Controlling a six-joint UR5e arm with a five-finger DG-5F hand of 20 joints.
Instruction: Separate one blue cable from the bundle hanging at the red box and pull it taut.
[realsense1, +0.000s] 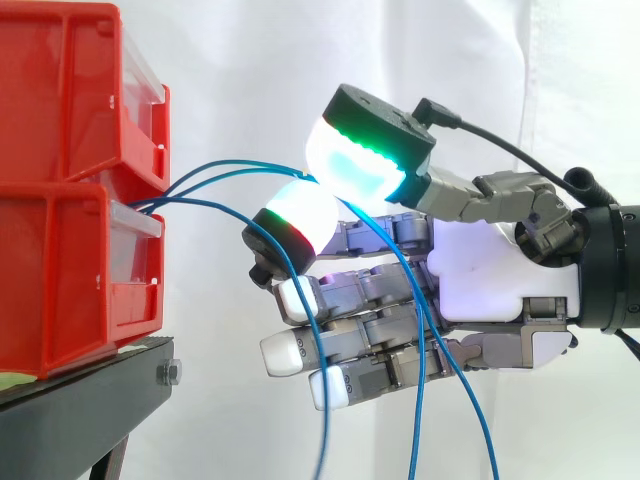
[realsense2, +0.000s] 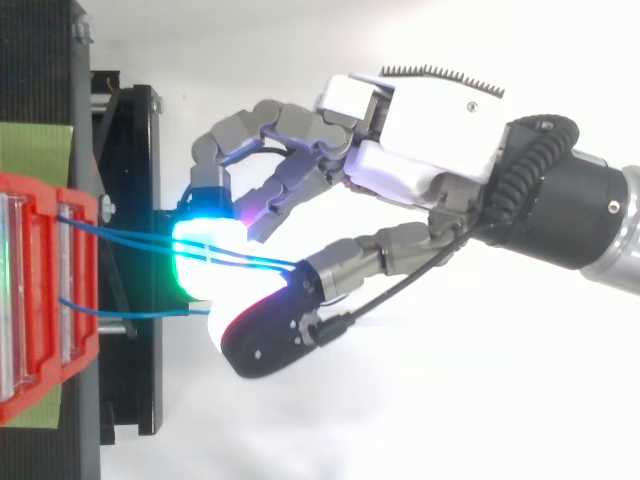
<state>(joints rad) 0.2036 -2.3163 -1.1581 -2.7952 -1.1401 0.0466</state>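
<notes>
Two stacked red bins stand at the left on a black stand. Blue cables come out between the bins. Two of them arc right into the pinch between the green-glowing thumb pad and a finger pad with a red-green rim. Past the pinch they hang down across the hand. A third blue cable sags lower and drops in front of the white fingertips, held by nothing. From above, the two pinched cables run nearly straight from the red bin to the hand.
The arm reaches in from the right at bin height. A white curtain hangs behind. In the top view a green patch lies beside the bins, and the black stand sits just left of the fingertips.
</notes>
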